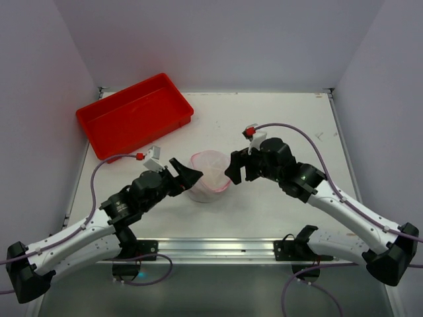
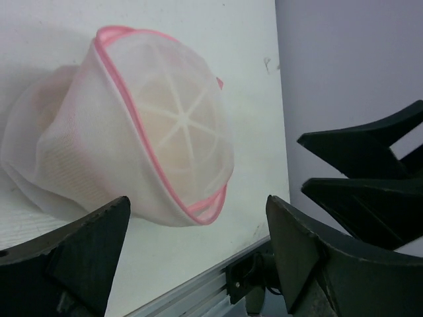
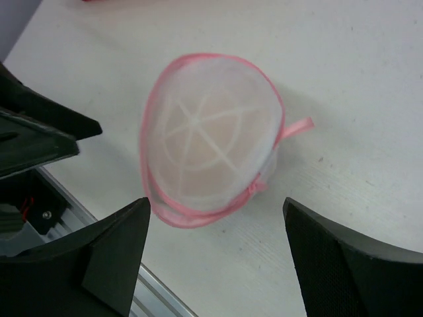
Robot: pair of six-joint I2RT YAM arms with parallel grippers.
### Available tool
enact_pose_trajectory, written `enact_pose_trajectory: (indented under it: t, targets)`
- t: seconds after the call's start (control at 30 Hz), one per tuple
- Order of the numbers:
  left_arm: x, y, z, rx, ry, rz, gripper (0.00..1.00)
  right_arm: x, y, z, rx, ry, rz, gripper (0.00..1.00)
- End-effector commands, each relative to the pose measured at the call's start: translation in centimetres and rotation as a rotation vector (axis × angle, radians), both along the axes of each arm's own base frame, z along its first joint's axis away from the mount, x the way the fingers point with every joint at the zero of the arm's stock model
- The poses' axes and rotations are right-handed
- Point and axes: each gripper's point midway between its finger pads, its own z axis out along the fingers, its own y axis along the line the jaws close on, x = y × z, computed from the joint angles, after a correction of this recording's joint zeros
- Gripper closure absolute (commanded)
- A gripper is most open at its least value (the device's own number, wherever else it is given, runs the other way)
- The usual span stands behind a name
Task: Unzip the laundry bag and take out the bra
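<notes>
The laundry bag (image 1: pixel 209 176) is a round white mesh pouch with a pink zipper rim. It lies on the table between my two grippers, zipped shut. It shows in the left wrist view (image 2: pixel 125 145) and the right wrist view (image 3: pixel 210 135). The bra (image 3: pixel 215 155) shows only as a beige-peach shape through the mesh. My left gripper (image 1: pixel 187 174) is open and empty just left of the bag. My right gripper (image 1: pixel 237 168) is open and empty just right of it. Neither touches the bag.
A red plastic tray (image 1: pixel 134 114) stands at the back left, empty. A metal rail (image 1: pixel 218 249) runs along the table's near edge. The right gripper's black fingers (image 2: pixel 370 165) show at the right of the left wrist view.
</notes>
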Motion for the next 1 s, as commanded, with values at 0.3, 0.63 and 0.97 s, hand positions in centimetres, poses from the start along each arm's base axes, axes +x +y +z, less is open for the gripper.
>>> enact_pose_trajectory:
  t: [0.3, 0.63, 0.97]
  targets:
    - [2.7, 3.3, -2.3, 0.175, -0.013, 0.145, 0.2, 2.7, 5.8, 1.6, -0.111, -0.13, 0.109, 0.15]
    - [4.6, 2.4, -5.8, 0.235, 0.021, 0.13, 0.42, 5.2, 7.5, -5.7, -0.231, -0.052, 0.044, 0.15]
    - [4.6, 4.2, -9.9, 0.298, 0.075, 0.164, 1.0, 5.9, 4.1, -8.2, -0.278, -0.018, -0.082, 0.22]
